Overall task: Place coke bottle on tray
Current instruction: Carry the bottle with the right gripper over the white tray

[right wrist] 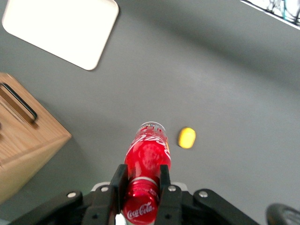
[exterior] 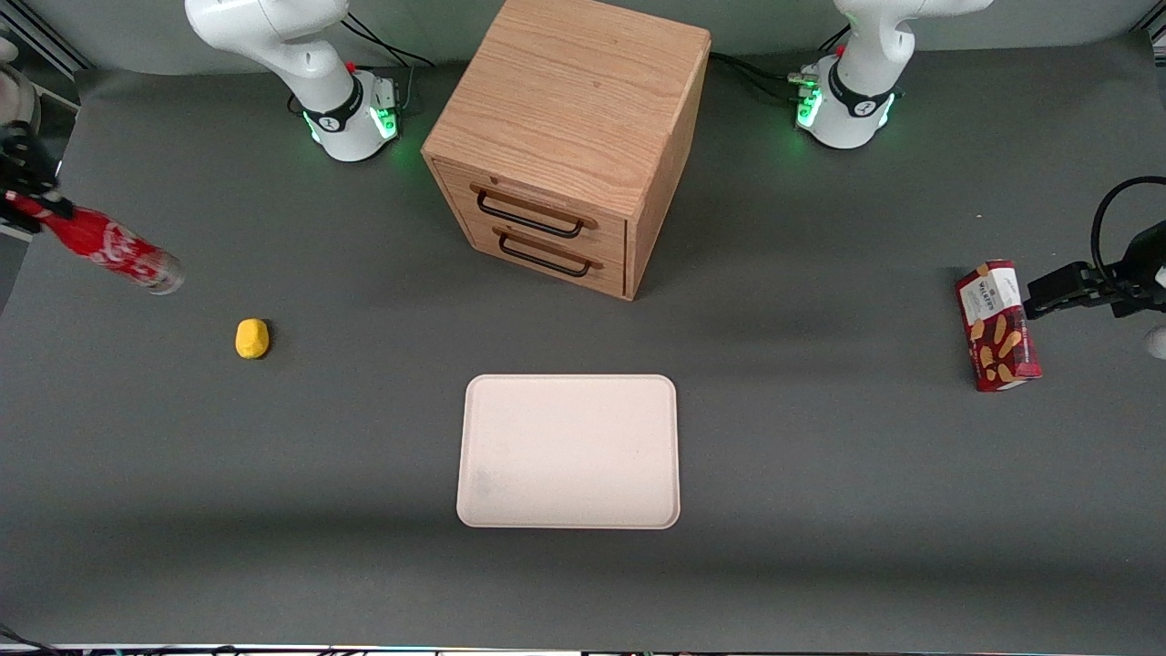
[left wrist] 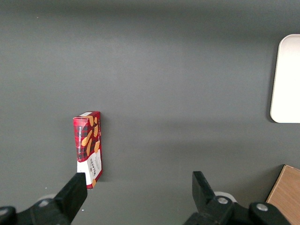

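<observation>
The coke bottle (exterior: 105,244) is a slim red bottle with white script and a silvery base. It hangs tilted above the table at the working arm's end, held by its neck just below the red cap. My gripper (exterior: 27,202) is shut on that neck, at the edge of the front view. In the right wrist view the bottle (right wrist: 146,152) sticks out from between the two black fingers of the gripper (right wrist: 140,180). The tray (exterior: 569,451) is pale cream-pink with rounded corners, flat on the table near the front camera, in front of the cabinet; the tray (right wrist: 61,29) has nothing on it.
A wooden two-drawer cabinet (exterior: 569,146) stands mid-table, farther from the front camera than the tray. A small yellow lump (exterior: 251,338) lies on the mat between bottle and tray. A red cookie box (exterior: 997,325) stands toward the parked arm's end.
</observation>
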Controlling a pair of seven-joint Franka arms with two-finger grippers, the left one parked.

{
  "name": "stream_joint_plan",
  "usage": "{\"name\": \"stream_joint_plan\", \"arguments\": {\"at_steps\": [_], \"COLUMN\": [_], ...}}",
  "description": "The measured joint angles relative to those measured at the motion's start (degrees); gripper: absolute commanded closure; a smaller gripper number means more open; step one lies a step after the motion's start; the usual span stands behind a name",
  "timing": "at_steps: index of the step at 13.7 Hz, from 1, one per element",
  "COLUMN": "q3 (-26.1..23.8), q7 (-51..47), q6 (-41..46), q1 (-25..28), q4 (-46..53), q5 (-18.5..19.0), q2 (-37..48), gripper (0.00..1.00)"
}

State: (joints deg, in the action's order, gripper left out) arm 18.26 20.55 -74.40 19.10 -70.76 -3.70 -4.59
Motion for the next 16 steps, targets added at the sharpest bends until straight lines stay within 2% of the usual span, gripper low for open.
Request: {"name": "stream_joint_plan", "arguments": {"at_steps": [5,9,14,16], "q3": [-0.03,-0.03,-0.82,-0.78], "q7": [-21.28,-33.47,-36.71,-36.71], "q6": [-0.51,-4.28,-10.21,-13.5], "q1": [12.86,19.31,20.61,20.12], "q4": [8.02,11.48,11.73,11.65], "q5": [-1.25,-1.45,-1.72,-2.99], "q2": [-9.77,-15.39,-19.16,-22.18], "gripper": [1.0,1.0,1.0,1.0]}}
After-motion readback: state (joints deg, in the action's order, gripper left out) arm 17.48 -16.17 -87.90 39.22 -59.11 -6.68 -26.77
